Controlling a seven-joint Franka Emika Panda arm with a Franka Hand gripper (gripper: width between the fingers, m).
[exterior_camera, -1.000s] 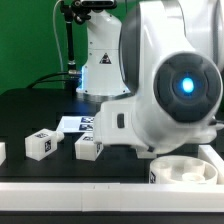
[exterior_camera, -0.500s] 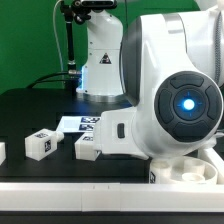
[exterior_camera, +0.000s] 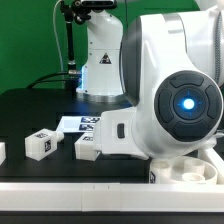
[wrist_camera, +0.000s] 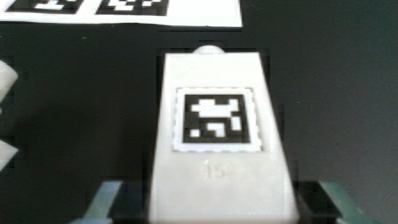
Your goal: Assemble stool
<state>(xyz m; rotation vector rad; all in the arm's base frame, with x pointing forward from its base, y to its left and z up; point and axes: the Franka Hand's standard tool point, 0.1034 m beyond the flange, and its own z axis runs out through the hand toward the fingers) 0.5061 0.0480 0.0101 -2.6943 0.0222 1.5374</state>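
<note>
In the wrist view a white stool leg point(wrist_camera: 217, 110) with a black-and-white tag lies on the black table, running lengthwise between my fingers. My gripper point(wrist_camera: 221, 208) is closed on its near end, holding the leg between the fingertips. In the exterior view my arm's bulk hides the gripper and this leg. The round white seat point(exterior_camera: 186, 172) sits at the exterior view's lower right, partly behind the arm. Two more tagged legs point(exterior_camera: 40, 145) point(exterior_camera: 88, 148) lie at the exterior view's left.
The marker board point(exterior_camera: 78, 124) lies flat behind the legs and shows beyond the leg in the wrist view point(wrist_camera: 125, 10). Another white part point(exterior_camera: 2, 151) sits at the exterior view's far left edge. A white rail point(exterior_camera: 70, 188) runs along the table's front.
My arm shifted slightly down between one second and half a second ago, then stayed still. The loose legs have not moved.
</note>
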